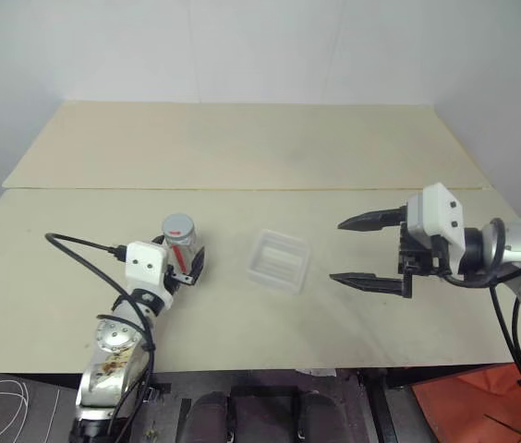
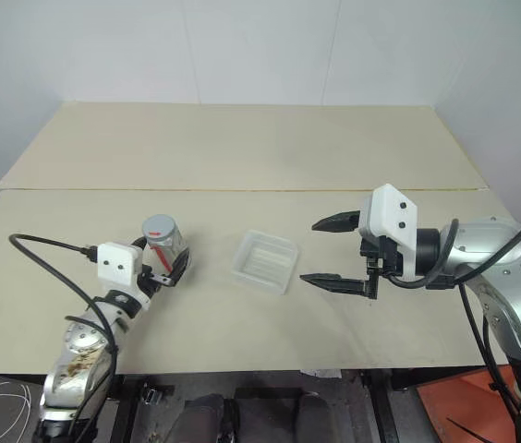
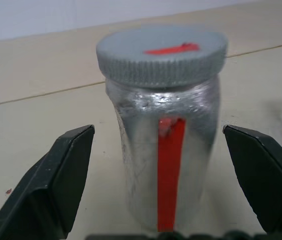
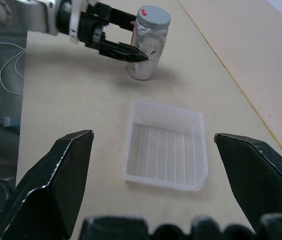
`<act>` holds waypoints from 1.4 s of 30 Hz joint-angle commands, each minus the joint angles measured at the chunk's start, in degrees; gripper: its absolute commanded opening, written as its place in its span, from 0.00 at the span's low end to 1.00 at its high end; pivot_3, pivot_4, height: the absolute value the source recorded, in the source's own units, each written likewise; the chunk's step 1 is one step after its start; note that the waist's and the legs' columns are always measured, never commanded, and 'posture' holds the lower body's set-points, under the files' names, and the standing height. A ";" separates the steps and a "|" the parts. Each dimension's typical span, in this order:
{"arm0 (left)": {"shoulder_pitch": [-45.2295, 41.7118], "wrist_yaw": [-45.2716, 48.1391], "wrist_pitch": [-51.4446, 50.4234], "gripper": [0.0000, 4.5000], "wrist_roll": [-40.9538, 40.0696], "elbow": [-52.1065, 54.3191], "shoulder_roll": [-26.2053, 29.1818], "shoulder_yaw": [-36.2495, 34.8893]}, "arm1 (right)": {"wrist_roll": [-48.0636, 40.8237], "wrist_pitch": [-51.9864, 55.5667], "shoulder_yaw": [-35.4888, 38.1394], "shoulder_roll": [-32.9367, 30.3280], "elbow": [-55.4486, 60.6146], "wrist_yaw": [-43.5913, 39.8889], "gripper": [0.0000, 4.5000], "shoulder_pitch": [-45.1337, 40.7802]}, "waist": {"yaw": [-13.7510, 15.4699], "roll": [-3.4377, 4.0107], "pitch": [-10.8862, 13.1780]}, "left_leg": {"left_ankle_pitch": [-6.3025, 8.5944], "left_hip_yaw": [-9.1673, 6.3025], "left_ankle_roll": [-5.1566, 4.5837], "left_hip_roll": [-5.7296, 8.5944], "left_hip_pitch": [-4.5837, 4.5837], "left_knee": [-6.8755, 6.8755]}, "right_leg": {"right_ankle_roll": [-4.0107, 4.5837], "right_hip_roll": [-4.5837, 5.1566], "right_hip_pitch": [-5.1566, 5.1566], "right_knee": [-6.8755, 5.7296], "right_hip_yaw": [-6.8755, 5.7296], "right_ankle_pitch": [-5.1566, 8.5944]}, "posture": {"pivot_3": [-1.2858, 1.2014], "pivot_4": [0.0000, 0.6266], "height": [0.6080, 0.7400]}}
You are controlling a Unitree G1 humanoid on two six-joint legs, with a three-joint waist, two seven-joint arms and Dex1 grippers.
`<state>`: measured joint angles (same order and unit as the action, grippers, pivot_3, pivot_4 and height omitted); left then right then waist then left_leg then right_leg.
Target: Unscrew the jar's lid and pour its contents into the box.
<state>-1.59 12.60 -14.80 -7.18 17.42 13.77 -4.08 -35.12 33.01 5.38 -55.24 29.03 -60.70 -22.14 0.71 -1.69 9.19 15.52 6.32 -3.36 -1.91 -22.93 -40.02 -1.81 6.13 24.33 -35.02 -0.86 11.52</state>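
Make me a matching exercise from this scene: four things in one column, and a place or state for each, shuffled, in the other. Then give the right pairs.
Things:
1. jar
2. lid
3. box
4. right gripper

Places or states:
A. screwed on, with a red mark on top
B. open in the air, to the right of the box
C. lying empty on the table, nothing gripping it
D. standing upright between the open fingers of the left gripper

Pairs: 1-D, 2-A, 3-C, 4-B
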 commanded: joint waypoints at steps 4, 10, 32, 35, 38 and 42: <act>-3.02 -5.65 3.30 0.95 4.40 -2.69 -3.33 1.21 | -1.30 0.56 2.87 -0.76 2.76 0.88 1.00 0.02 | -0.01 0.00 0.00 | 0.00 -0.01 0.00 0.00 -0.01 0.01 | 0.00 0.00 0.01 0.00 -0.01 0.00 | 0.52 0.24 1.00; -4.40 -6.65 6.02 0.57 5.32 -4.47 -4.09 0.95 | -1.79 0.81 2.43 -0.26 3.74 1.47 1.00 0.18 | -0.03 0.00 0.00 | 0.00 -0.01 0.00 0.00 -0.01 0.00 | 0.00 0.00 0.01 0.00 -0.02 0.00 | 0.52 0.24 1.00; -27.11 49.89 -10.02 0.43 -27.21 -7.70 22.20 2.13 | -7.14 10.84 -7.93 25.36 -8.81 14.61 1.00 -22.91 | -0.77 0.00 0.04 | -0.08 0.07 0.12 0.10 -0.16 -0.04 | -0.02 -0.13 0.13 -0.14 -0.12 0.01 | 0.52 0.24 1.00; -30.24 54.11 -7.44 0.43 -26.28 -11.35 21.31 4.07 | -5.07 10.97 -10.22 27.86 -10.54 15.92 1.00 -25.64 | -0.82 0.00 0.04 | -0.08 0.05 0.12 0.10 -0.25 -0.05 | -0.02 -0.15 0.18 -0.13 -0.16 0.01 | 0.52 0.24 1.00; -31.92 55.49 -6.04 0.43 -25.95 -13.46 19.85 4.72 | -3.60 11.11 -11.69 28.48 -11.18 16.27 1.00 -26.50 | -0.83 0.00 0.04 | -0.08 0.06 0.12 0.10 -0.27 -0.05 | -0.02 -0.16 0.20 -0.12 -0.16 0.01 | 0.52 0.24 1.00; -32.13 57.45 -5.35 0.43 -25.99 -13.91 19.39 4.87 | -2.23 11.31 -12.88 29.36 -11.50 16.70 1.00 -26.98 | -0.99 0.00 0.04 | -0.08 0.05 0.11 0.09 -0.32 -0.06 | -0.03 -0.16 0.22 -0.12 -0.17 0.00 | 0.52 0.24 1.00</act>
<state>-32.36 68.90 -21.49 -32.83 2.78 33.19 1.18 -37.71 44.17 -8.02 -26.09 16.80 -44.65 -47.33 -0.28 -1.68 9.23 15.44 6.37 -3.24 -1.82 -23.26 -40.08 -1.84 5.96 24.57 -35.15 -1.02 11.52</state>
